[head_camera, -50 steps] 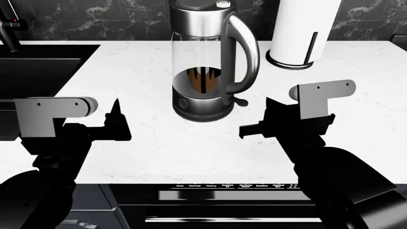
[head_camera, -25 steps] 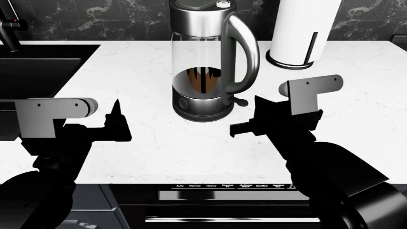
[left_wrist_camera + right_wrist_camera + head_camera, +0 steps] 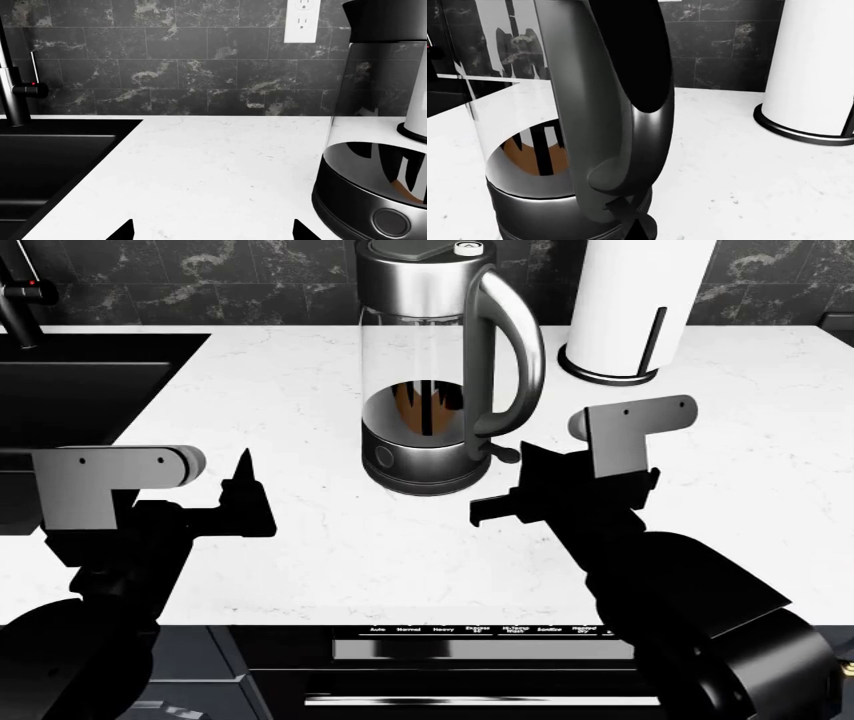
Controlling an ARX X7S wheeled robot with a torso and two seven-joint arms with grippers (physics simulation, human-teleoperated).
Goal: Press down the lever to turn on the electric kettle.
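The electric kettle [image 3: 424, 360] stands upright at the back middle of the white counter, with a clear glass body, a steel base and lid, and its loop handle [image 3: 514, 350] to the right. The lever [image 3: 505, 452] is a small dark tab at the foot of the handle. My right gripper [image 3: 525, 452] is shut and empty, with its tip just right of the lever. In the right wrist view its tip [image 3: 640, 229] overlaps the lever [image 3: 652, 226] below the handle [image 3: 620, 100]. My left gripper [image 3: 220, 485] is open and empty, front left of the kettle [image 3: 373, 150], with its tips wide apart [image 3: 213, 235].
A white paper-towel roll [image 3: 634, 300] stands right of the kettle, and also shows in the right wrist view [image 3: 814, 75]. A black sink [image 3: 67, 390] and faucet [image 3: 13, 85] are at the left. A wall outlet [image 3: 301, 20] is on the dark tiles. A dishwasher control panel [image 3: 481, 630] lies below the counter's front edge.
My right gripper has moved left toward the foot of the kettle's handle and the lever. The left arm and the kettle have not moved.
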